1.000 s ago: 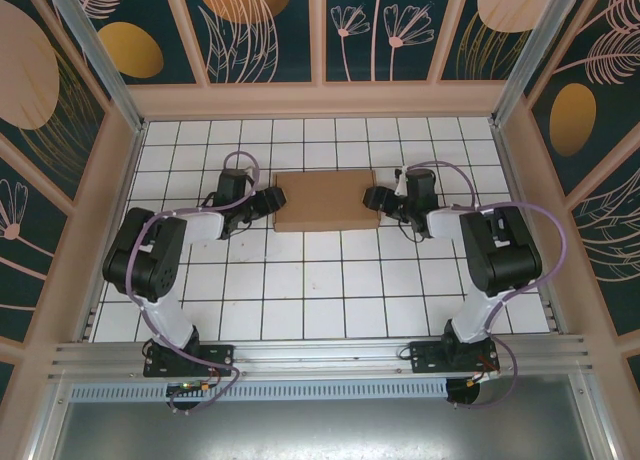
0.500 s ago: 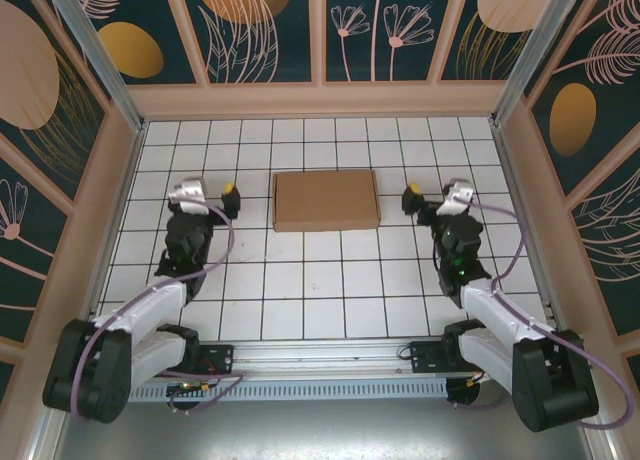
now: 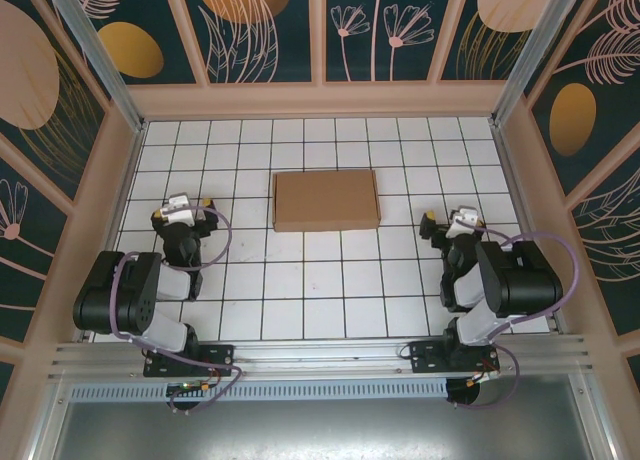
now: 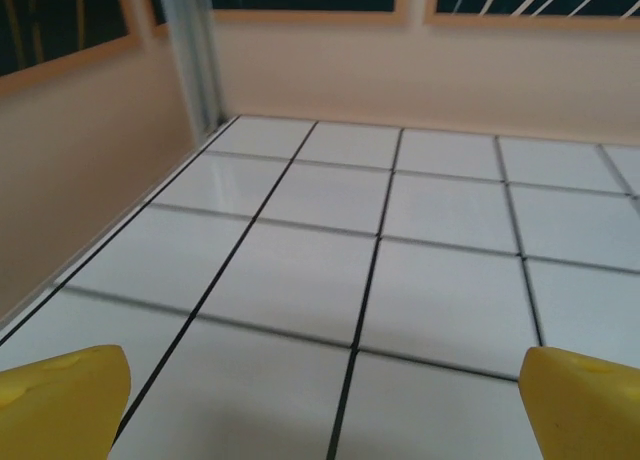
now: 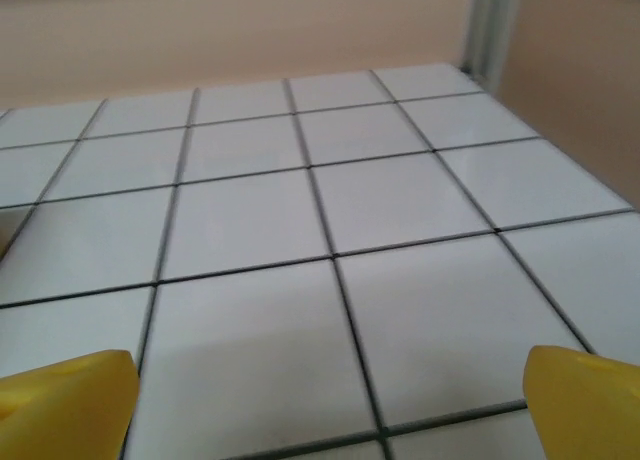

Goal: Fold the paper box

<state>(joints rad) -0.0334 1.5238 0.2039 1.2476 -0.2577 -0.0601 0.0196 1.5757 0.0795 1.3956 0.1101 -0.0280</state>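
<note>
Tiled table (image 3: 320,280), white squares with dark grout, walled on three sides.

Paper box (image 3: 326,200) lies flat at the far middle of the table. It is folded into a closed brown rectangle with its lid down and long edges square to the grid. Nothing touches it.

Both my arms are tucked near their bases. Left gripper (image 3: 185,202) sits to the box's left and right gripper (image 3: 447,218) to its right, each well apart from it. Both are spread wide and hold nothing. At the wrists there is bare tile between the yellow pads (image 4: 62,390) on the left, and the same on the right (image 5: 66,392).

Risks, as I judge them:
- The lid may not be fully tucked (the front seam is too small to read from above). A loose flap could spring up once unattended.
- The cardboard is light and the tile slick, so any approach with jaws this wide could shove the box askew rather than press it.
- A one-sided push would spin it.
</note>
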